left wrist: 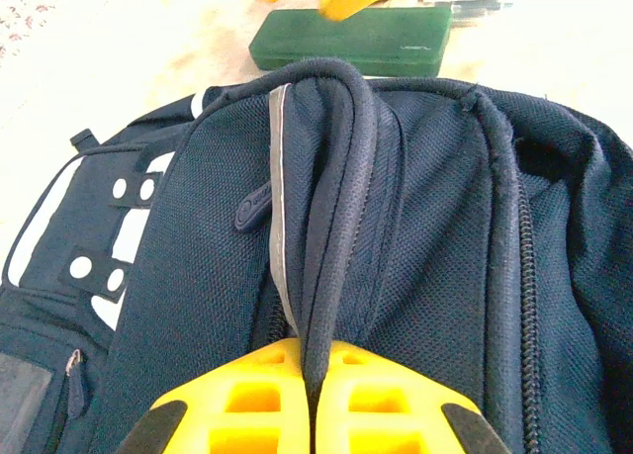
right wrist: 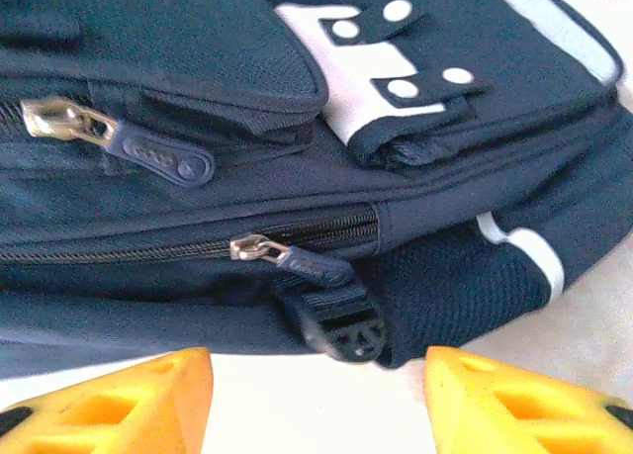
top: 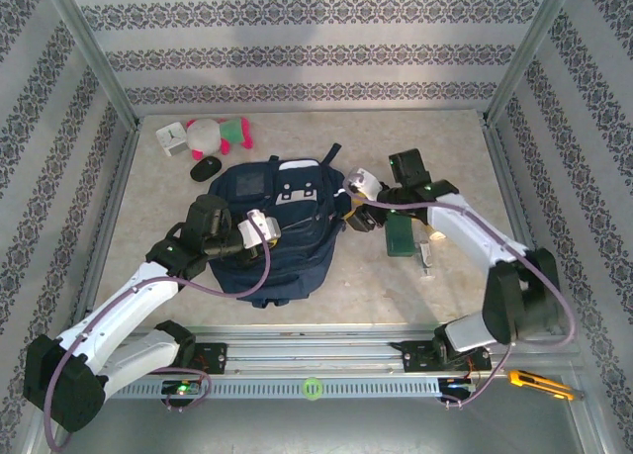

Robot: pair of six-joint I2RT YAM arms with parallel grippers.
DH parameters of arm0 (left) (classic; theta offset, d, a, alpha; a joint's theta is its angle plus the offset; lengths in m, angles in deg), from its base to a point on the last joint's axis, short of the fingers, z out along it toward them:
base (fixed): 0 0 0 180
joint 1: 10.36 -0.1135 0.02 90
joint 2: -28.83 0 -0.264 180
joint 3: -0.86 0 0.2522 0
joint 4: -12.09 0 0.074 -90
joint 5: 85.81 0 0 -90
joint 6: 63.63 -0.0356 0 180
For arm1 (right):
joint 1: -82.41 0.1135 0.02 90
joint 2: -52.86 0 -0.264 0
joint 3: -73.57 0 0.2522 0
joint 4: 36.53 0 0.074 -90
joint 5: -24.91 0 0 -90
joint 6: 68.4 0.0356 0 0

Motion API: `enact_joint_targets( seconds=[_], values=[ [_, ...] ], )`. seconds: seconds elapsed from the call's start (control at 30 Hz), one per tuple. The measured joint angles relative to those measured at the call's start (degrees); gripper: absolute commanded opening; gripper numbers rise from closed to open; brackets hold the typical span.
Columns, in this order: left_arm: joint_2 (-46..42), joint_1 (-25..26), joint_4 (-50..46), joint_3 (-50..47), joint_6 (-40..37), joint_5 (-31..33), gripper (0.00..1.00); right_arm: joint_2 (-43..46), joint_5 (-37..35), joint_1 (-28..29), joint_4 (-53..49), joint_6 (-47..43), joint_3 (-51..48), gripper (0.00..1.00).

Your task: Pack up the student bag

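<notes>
Left wrist view: left claw (left wrist: 315,380) clamped on the student bag (left wrist: 425,227)

Two yellow fingers (left wrist: 386,409) meet at the bottom of this view. They are pressed together on a raised ridge of navy fabric edged by a thin pale stripe (left wrist: 278,207). Well ahead of the left claw, past that ridge, a dark green case (left wrist: 351,41) lies on the table (left wrist: 119,78) just beyond the bag's far edge.

In the top external view the bag lies flat in the middle of the table between the two claws, with the left claw at its left side. The right claw (right wrist: 316,395) stands open, its fingers wide apart and clear of the fabric. Just ahead of it is the bag's side, showing a zip pull (right wrist: 297,261), a black buckle (right wrist: 346,330) and grey-white patches (right wrist: 346,78).

Far beyond the left claw, near the table's back corner, sit a plush toy (top: 220,133), a black mouse (top: 205,167) and a small white box (top: 171,137).
</notes>
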Motion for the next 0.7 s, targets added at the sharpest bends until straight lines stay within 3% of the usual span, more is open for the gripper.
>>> enact_joint_targets(
  seconds=[0.23,0.4,0.7],
  values=[
    [0.0,0.0,-1.2,0.6,-3.8,0.1,0.0,-13.0,0.0,0.8,-9.9,-18.5,11.3,0.59],
    [0.0,0.0,-1.2,0.9,-4.7,0.3,0.0,-17.2,0.1,3.1,-15.5,-25.6,15.3,0.58],
    [0.0,0.0,-1.1,0.9,-4.7,0.5,0.0,-22.2,5.8,4.1,-23.7,-27.7,20.0,0.38]
  ],
)
